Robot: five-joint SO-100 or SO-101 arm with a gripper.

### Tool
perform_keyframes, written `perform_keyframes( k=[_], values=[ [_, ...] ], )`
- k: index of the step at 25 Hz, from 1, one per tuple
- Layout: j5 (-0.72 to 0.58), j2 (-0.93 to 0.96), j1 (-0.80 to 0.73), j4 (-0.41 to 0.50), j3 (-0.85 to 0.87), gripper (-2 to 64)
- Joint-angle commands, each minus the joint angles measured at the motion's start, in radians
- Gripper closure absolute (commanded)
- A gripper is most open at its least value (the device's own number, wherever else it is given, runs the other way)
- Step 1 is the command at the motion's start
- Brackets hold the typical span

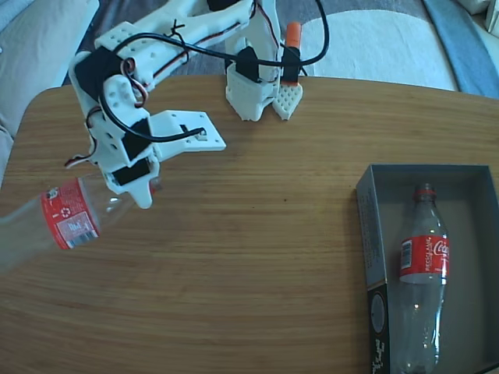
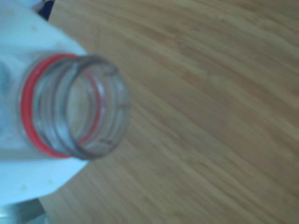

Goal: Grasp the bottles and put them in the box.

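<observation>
One Coca-Cola bottle (image 1: 423, 269) already lies in the box (image 1: 373, 234) at about 4 o'clock in the fixed view. The second bottle (image 1: 66, 218) sits around 9 o'clock, tilted, its neck at the gripper (image 1: 139, 187). The wrist view shows its open mouth (image 2: 77, 107) right up close, so the jaws look clenched on the neck. Next comes the carry across the surface (image 1: 257, 234) to the box's free half. The arm folds low, reaching toward 9.
</observation>
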Motion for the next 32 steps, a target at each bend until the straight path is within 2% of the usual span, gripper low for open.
perform_keyframes(
  k=[1, 5, 11, 19, 27, 32],
  values=[
    [0.002, 0.026, -0.058, 0.021, -0.063, 60.2],
    [0.014, 0.057, -0.161, 0.023, -0.06, 60.2],
    [0.114, 0.126, -0.348, 0.021, -0.057, 60.2],
    [0.241, 0.199, -0.525, 0.025, -0.048, 60.2],
    [0.33, 0.261, -0.718, 0.094, -0.052, 60.2],
    [0.362, 0.279, -0.821, 0.094, -0.049, 60.2]
  ],
)
